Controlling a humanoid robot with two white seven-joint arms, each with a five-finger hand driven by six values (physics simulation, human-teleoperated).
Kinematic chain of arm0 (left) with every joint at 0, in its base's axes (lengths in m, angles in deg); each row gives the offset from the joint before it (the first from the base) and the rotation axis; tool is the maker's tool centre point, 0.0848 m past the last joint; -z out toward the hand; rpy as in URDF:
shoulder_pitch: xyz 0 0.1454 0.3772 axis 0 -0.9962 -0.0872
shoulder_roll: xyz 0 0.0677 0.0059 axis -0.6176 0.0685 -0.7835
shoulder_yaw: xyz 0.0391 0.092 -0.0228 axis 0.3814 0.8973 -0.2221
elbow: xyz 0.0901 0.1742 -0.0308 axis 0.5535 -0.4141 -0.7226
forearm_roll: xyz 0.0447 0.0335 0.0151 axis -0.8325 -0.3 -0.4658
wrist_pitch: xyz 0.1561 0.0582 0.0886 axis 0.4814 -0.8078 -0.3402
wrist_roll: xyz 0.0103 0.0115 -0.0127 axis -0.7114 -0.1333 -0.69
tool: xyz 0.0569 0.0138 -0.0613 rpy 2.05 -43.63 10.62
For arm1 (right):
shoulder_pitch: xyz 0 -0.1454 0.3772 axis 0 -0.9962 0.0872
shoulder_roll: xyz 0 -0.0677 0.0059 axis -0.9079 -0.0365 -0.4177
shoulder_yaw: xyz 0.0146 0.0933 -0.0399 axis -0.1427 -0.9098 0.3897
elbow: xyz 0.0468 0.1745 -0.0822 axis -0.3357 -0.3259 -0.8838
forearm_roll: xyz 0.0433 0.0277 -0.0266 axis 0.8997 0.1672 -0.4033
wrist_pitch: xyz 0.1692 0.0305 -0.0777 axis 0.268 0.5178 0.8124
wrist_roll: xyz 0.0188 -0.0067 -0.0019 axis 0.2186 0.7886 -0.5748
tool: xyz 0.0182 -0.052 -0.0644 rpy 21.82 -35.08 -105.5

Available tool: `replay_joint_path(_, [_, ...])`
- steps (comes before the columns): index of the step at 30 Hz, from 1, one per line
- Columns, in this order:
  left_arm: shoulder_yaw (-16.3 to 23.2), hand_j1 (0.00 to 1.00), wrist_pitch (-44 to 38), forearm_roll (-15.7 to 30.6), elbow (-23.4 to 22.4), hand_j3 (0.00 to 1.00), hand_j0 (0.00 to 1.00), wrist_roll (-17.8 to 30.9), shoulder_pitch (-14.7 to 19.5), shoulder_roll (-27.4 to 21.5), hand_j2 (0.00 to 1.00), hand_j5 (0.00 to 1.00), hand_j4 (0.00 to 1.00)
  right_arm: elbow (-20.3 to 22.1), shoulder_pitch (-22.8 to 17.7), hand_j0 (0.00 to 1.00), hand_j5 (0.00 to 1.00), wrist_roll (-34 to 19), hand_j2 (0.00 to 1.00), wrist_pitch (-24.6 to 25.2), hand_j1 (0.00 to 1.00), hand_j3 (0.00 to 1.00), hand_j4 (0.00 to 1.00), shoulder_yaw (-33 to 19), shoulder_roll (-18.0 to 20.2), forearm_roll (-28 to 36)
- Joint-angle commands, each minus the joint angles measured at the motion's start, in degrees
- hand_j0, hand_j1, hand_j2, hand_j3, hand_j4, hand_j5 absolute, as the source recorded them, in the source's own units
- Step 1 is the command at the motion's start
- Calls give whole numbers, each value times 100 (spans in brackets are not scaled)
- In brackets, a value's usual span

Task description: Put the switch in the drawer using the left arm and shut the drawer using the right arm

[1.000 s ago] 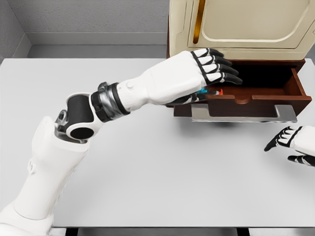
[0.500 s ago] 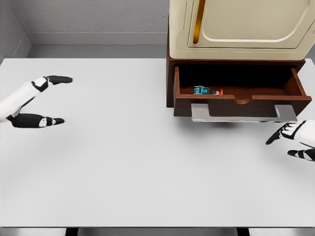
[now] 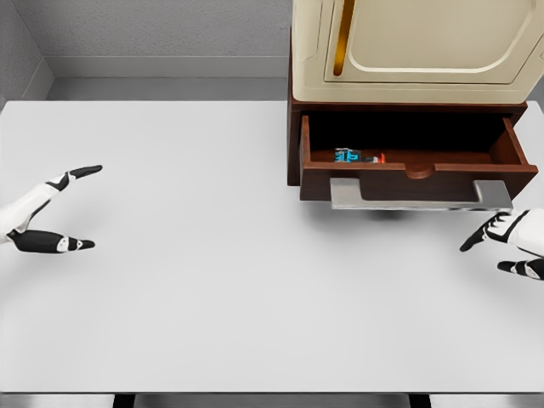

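Small blue-and-red switch (image 3: 357, 156) sits inside the open dark wooden drawer (image 3: 416, 170), near its left front. Left hand (image 3: 42, 217) and right hand (image 3: 510, 242) hover over the smooth white table (image 3: 255, 280), fingers spread, holding nothing.

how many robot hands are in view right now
2. The left hand is at the left edge above the table, fingers spread, empty. The right hand is at the right edge, just below the open drawer.
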Motion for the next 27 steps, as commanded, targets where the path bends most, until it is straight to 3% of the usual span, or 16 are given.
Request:
replay_joint_path(1, [-24, 100, -14, 52, 0, 100, 100, 11, 0, 48, 100, 100, 100, -3, 0, 68, 68, 9, 68, 5, 68, 68, 68, -1, 63, -148])
replay_joint_path(14, [-33, 100, -14, 52, 0, 100, 100, 11, -26, 57, 100, 100, 100, 23, 202, 70, 70, 18, 70, 5, 70, 70, 70, -89, 151, -95])
replay_joint_path(19, [-85, 100, -14, 52, 0, 100, 100, 11, -35, 136, 100, 100, 100, -56, 466, 70, 70, -8, 70, 5, 70, 70, 70, -72, -270, -183])
replay_joint_path(27, [-94, 100, -14, 52, 0, 100, 100, 11, -44, 136, 100, 100, 100, -108, 817, 70, 70, 0, 70, 5, 70, 70, 70, -54, -587, -192])
